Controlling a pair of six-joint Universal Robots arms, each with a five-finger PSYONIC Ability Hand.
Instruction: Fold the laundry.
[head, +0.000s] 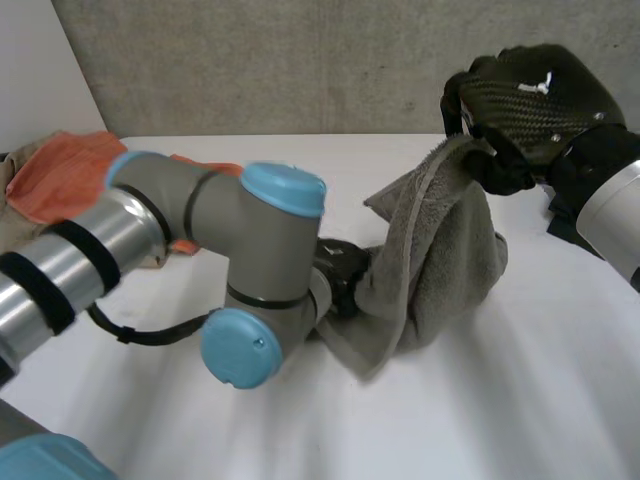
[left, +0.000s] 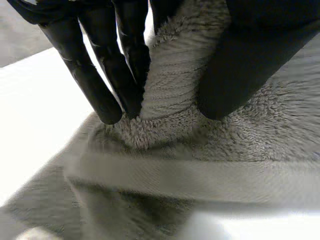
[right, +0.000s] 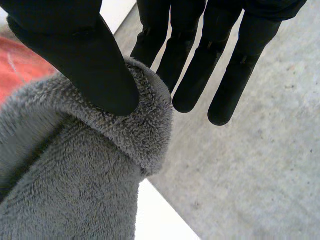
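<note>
Head view: your right hand (head: 530, 100) pinches the grey towel (head: 440, 250) up by its edge; your left hand (head: 340, 272) pinches it lower down.

Lighting bright and diffuse, from overhead. Glare: white table (head: 560, 400) near washed out toward its front edge, and again in the left wrist view. Soft shadow lies under the grey towel (head: 440, 260). Faint sheen on the back of the right hand (head: 540, 95). The concrete wall (head: 300, 60) is evenly lit.
</note>
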